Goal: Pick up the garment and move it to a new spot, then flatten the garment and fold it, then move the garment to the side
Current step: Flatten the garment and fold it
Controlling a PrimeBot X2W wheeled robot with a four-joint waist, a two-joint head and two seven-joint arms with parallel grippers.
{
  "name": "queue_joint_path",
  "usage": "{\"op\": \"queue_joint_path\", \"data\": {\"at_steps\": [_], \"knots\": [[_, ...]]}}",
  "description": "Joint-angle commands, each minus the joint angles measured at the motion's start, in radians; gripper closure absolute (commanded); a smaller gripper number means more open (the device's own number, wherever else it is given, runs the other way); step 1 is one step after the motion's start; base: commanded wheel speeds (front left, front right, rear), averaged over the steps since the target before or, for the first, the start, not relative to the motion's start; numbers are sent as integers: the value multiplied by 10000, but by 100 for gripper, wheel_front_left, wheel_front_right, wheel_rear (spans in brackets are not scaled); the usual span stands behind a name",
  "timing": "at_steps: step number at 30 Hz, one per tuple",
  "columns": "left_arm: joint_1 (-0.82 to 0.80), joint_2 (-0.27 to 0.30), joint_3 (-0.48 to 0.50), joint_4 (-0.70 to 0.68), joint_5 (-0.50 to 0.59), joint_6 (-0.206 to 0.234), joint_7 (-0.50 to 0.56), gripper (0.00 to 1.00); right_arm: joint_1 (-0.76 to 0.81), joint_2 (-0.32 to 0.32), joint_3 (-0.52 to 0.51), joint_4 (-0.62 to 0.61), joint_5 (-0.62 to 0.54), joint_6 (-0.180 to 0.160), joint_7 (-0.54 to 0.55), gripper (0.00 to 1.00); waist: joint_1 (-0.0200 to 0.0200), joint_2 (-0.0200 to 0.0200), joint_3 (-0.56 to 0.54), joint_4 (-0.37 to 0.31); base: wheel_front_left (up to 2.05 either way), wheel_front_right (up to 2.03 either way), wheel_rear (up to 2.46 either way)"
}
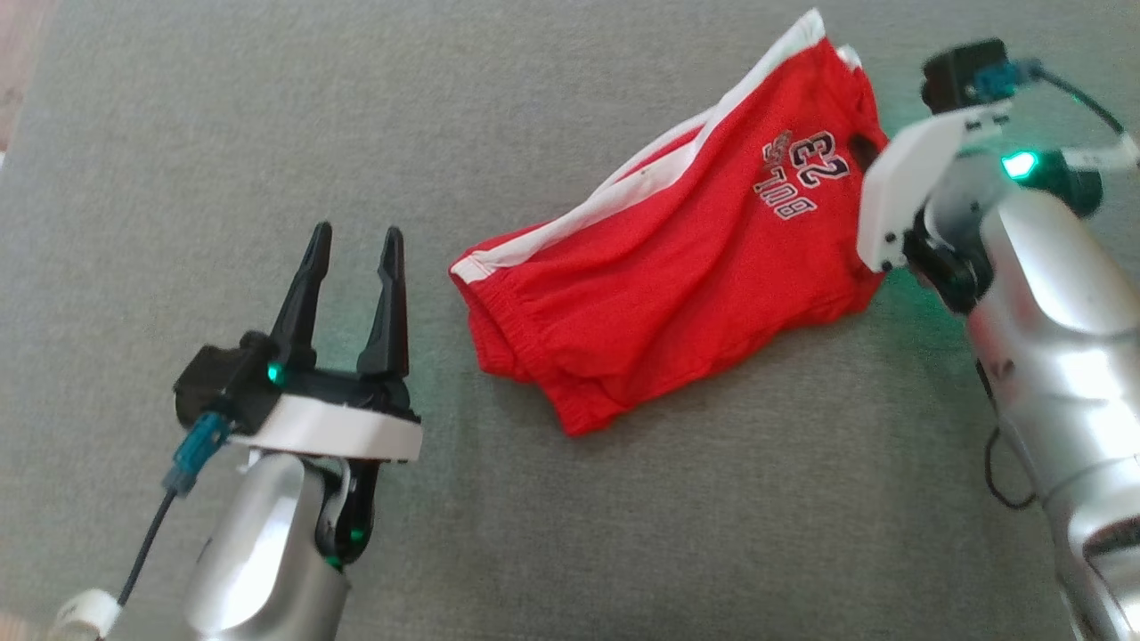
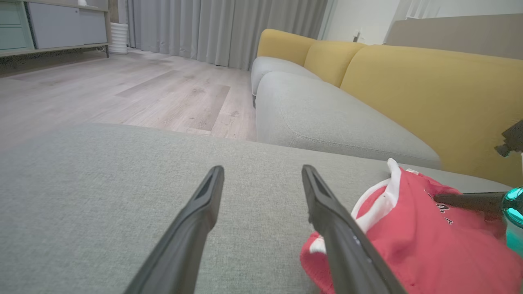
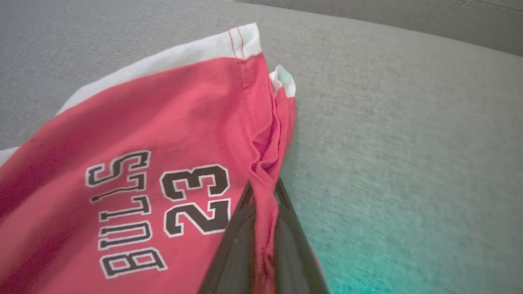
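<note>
Red shorts [image 1: 677,267]: they are lying folded in half lengthwise on the grey cushion [image 1: 178,133]. In the head view the white side stripe is running from 8 o'clock up to 1 o'clock. The elastic waistband is pointing toward 7 o'clock, and the printed number and lettering are sitting near the 3 o'clock edge.
Right tool [image 3: 263,192]: it is gripping a raised ridge of red cloth at the shorts' 3 o'clock edge, just beside the number. Its two dark fingers are squeezing the fold between them.
Left tool [image 1: 356,240]: it is standing wide open and holding nothing. It is hovering over bare cushion at about 9 o'clock from the shorts, near the waistband but not touching it.
Surroundings: a sofa with a yellow back [image 2: 429,94] and a wooden floor [image 2: 143,90] are showing beyond the cushion in the left wrist view.
Done so far: the shorts are moved, flattened and folded in half. Most of the cloth is resting on the cushion, so the next fold is only beginning.
Left to do: folding the hem end over toward the waistband, then shifting the shorts aside.
Judgement: the task is well along, in the folding stage. With one thin pinch carrying the weight, the cloth is likely to hang and bunch, so the next fold is probably calling for the left tool too.
</note>
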Motion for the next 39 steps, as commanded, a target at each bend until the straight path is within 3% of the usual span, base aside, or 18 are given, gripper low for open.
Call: {"op": "queue_joint_path", "data": {"at_steps": [1, 4, 13, 18, 21, 25, 30, 33, 39], "knots": [[59, 131, 393, -248, 88, -64, -95, 0, 376, -28, 9, -198, 14, 67, -38, 100, -1, 0, -153, -149, 0, 0, 0], [213, 184, 539, -286, 126, -124, -95, 0, 706, -288, -287, -633, -101, 67, -261, 100, -1, 0, -418, -465, 0, 0, 0], [734, 282, 793, -270, 361, -186, -95, 0, 2693, -1108, -2826, -2725, -1626, 67, -140, 100, -1, 0, -1200, -1042, 0, 0, 0], [745, 345, 660, -174, 387, -201, -95, 0, 3763, -870, -4029, -4415, -2764, 67, 455, 100, -1, 0, -1381, -987, 0, 0, 0], [766, 342, 603, -129, 361, -205, -95, 0, 4181, -435, -4185, -5634, -3160, 67, 841, 100, -1, 0, -1471, -918, 0, 0, 0], [789, 326, 535, -71, 314, -208, -95, 0, 4453, 35, -3383, -7094, -3153, 67, 1424, 100, -1, 0, -1574, -825, 0, 0, 0], [793, 329, 505, -57, 255, -210, -95, 0, 4339, 520, -1555, -8083, -2712, 67, 2243, 100, -1, 0, -1607, -784, 0, 0, 0], [739, 322, 484, -70, 205, -211, -95, 0, 4014, 924, -529, -7815, -2390, 67, 2442, 100, -1, 0, -1543, -744, 0, 0, 0], [616, 268, 302, -55, 108, -212, -95, 0, 3182, 1481, 681, -6155, -1670, 67, 2034, 100, -1, 0, -1447, -510, 0, 0, 0]]}}
